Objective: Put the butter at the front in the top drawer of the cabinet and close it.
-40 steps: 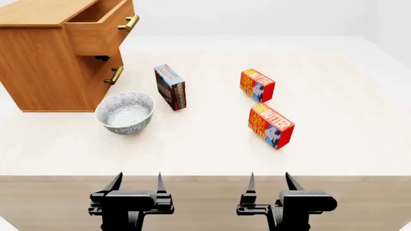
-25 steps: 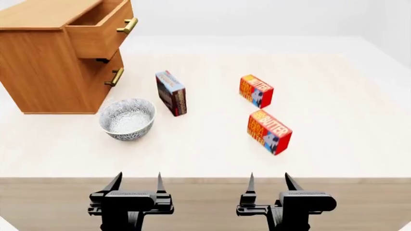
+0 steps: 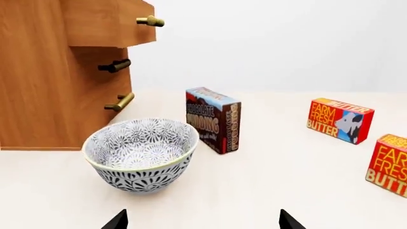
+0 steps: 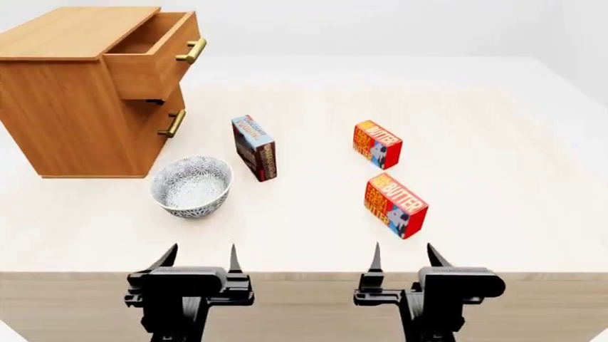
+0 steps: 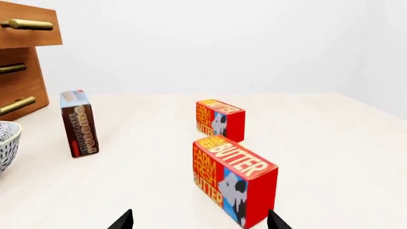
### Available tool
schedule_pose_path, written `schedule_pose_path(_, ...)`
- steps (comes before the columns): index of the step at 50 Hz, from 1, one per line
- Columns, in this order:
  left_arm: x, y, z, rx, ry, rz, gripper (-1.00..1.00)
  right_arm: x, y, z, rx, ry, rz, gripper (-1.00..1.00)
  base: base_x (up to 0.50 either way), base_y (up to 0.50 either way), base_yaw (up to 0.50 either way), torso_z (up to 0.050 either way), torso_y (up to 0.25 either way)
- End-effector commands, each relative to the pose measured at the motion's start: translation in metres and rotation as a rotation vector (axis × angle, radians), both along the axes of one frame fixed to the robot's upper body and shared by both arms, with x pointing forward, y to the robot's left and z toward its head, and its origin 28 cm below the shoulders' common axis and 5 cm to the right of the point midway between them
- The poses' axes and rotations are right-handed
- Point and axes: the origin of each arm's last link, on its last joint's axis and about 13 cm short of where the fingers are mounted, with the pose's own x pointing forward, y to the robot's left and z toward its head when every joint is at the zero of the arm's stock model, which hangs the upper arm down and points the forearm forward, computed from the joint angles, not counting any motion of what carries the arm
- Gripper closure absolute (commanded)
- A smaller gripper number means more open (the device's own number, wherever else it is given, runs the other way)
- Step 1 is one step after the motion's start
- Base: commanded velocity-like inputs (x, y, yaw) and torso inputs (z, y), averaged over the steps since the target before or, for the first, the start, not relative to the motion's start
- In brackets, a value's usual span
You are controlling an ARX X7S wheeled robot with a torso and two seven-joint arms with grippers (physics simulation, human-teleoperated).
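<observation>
1. While both arms sit at the near edge of the pale wooden table [image 4: 494,142], the left end effector [image 4: 201,260] and the right end effector [image 4: 403,258] each stand with fingers spread apart, gripping nothing.
2. Nearest the robot, the small red-orange butter carton with yellow lettering [image 4: 395,204] lies on the table ahead of the right end effector (not touching it); its near end panel is red.
3. A second, identical butter carton [image 4: 377,144] lies just beyond the first, apart from it.
4. At the far left stands the boxy light-brown wood-grain cabinet [image 4: 71,107]; its top drawer with a brass bar handle [image 4: 152,53] is pulled out, and the lower drawer [image 4: 167,121] sits pushed in.
5. Near the cabinet's front, a patterned grey-and-white ceramic bowl [image 4: 192,187] rests upright ahead of the left end effector.
6. Between bowl and butter cartons, a blue-and-brown chocolate pudding box [image 4: 253,148] stands on edge, close beside the bowl.
</observation>
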Motion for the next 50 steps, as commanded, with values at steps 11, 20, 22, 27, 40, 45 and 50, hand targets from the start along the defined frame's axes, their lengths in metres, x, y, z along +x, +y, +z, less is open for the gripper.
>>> schedule_pose_path(11, 0.031, 0.016, 0.095, 0.048, -0.046, -0.056, -1.00, 0.045, -0.019, 0.082, -0.012, -0.038, -0.023, -1.00, 0.00, 0.00, 0.00, 0.050, 0.000)
schedule_pose_path(20, 0.063, 0.024, 0.147, 0.055, -0.086, -0.054, -1.00, 0.075, -0.033, 0.141, -0.053, -0.088, -0.048, -1.00, 0.00, 0.00, 0.00, 0.050, 0.000)
schedule_pose_path(22, 0.068, 0.025, 0.157, 0.067, -0.090, -0.058, -1.00, 0.081, -0.035, 0.152, -0.060, -0.094, -0.050, -1.00, 0.00, 0.00, 0.00, 0.050, 0.000)
schedule_pose_path(27, 0.084, 0.030, 0.182, 0.094, -0.098, -0.055, -1.00, 0.094, -0.041, 0.177, -0.071, -0.109, -0.059, -1.00, 0.00, 0.00, 0.00, 0.050, 0.000)
schedule_pose_path(40, 0.122, 0.038, 0.254, 0.074, -0.086, -0.046, -1.00, 0.123, -0.055, 0.239, -0.130, -0.117, -0.077, -1.00, 0.00, 0.00, 0.00, 0.050, 0.000)
schedule_pose_path(45, 0.133, 0.039, 0.284, 0.066, -0.093, -0.046, -1.00, 0.134, -0.061, 0.262, -0.160, -0.110, -0.089, -1.00, 0.00, 0.00, 0.00, 0.028, 0.000)
schedule_pose_path(50, 0.141, 0.037, 0.307, 0.085, -0.107, -0.046, -1.00, 0.143, -0.066, 0.286, -0.170, -0.109, -0.104, -1.00, 0.00, 0.00, 0.00, 0.000, 0.000)
